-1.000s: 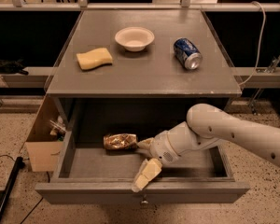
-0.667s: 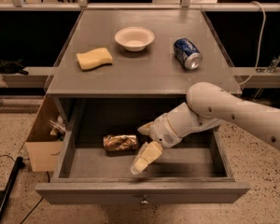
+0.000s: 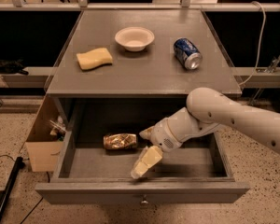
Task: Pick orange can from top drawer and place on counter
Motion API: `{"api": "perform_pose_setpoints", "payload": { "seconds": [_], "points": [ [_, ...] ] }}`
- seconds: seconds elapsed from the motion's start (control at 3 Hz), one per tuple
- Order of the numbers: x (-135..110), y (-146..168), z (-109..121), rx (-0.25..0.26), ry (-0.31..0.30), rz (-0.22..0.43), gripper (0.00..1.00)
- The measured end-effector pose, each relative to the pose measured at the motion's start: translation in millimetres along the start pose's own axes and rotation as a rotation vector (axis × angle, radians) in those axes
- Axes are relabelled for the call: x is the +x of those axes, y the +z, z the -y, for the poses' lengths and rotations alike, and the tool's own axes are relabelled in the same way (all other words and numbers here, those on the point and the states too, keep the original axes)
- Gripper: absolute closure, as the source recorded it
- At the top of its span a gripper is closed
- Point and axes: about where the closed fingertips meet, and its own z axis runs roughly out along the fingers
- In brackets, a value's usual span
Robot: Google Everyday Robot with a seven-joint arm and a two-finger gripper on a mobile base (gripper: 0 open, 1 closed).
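Observation:
The orange can lies on its side on the floor of the open top drawer, left of centre. My gripper is inside the drawer just right of the can, fingers open and empty. One finger is close to the can's right end, and the other points toward the drawer front. The arm reaches in from the right. The grey counter is above the drawer.
On the counter stand a white bowl, a yellow sponge and a blue can lying on its side. A cardboard box with clutter sits left of the cabinet. A cable hangs at the right.
My gripper has barely moved and is still close to the orange can's right end. The can has not moved.

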Motion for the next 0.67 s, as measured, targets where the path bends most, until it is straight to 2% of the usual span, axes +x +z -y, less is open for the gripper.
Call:
{"api": "perform_pose_setpoints", "payload": {
  "seconds": [0.33, 0.67],
  "points": [
    [8.6, 8.4, 1.3, 0.013, 0.030, 0.013, 0.00],
    [9.6, 9.7, 1.7, 0.017, 0.034, 0.015, 0.00]
  ]
}}
